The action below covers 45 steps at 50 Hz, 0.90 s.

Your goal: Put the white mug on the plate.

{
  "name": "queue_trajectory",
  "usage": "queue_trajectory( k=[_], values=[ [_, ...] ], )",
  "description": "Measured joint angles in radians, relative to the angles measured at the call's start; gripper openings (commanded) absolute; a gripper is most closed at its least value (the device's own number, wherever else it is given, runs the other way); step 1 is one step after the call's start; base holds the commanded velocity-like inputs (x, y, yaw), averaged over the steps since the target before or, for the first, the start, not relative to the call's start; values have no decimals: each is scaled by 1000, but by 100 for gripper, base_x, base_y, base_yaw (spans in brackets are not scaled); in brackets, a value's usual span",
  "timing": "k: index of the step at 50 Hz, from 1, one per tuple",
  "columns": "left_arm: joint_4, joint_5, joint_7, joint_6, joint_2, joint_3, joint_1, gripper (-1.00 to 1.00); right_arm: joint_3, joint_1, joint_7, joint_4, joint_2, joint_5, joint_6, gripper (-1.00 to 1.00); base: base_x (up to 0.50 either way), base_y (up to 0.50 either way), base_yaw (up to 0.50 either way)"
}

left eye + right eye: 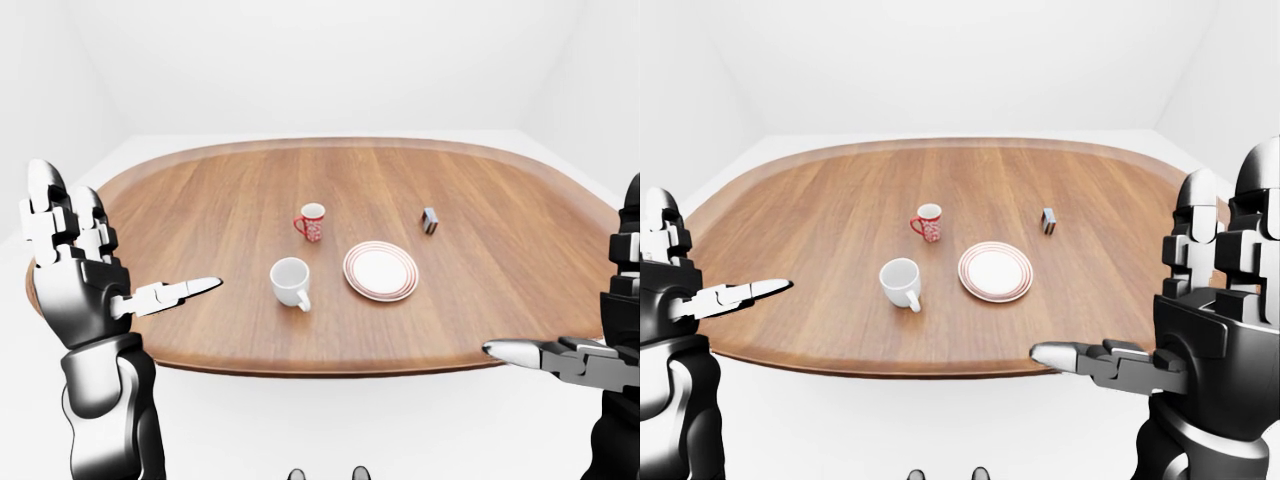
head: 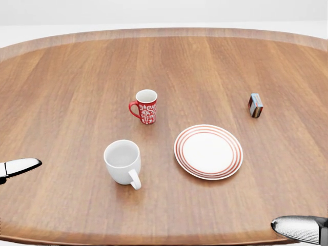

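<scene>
The white mug (image 2: 123,161) stands upright on the wooden table (image 2: 61,92), its handle turned toward the view's bottom right. To its right lies the white plate (image 2: 208,151) with red rings, nothing on it. My left hand (image 1: 85,270) is raised at the left of the left-eye view, fingers spread open, well short of the mug. At the right of the right-eye view my right hand (image 1: 1200,320) is also open and holds nothing. Only one fingertip (image 2: 20,166) of the left hand and one fingertip (image 2: 300,228) of the right show in the head view.
A red patterned mug (image 2: 145,106) stands just above the white mug in the head view. A small striped box (image 2: 255,105) sits up and to the right of the plate. The table's near edge (image 1: 330,365) runs below my fingertips and the things in the head view.
</scene>
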Motion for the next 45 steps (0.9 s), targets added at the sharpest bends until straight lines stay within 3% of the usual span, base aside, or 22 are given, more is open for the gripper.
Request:
queue_trajectory(
  k=[28, 45],
  values=[
    [-3, 3, -1, 0, -2, -4, 0, 100, -3, 1, 3, 8, -1, 0, 0, 100, 49, -1, 0],
    [1, 5, -1, 0, -3, -6, 1, 100, 7, 1, 3, 10, -3, -14, 0, 100, 0, 0, 0]
  ],
)
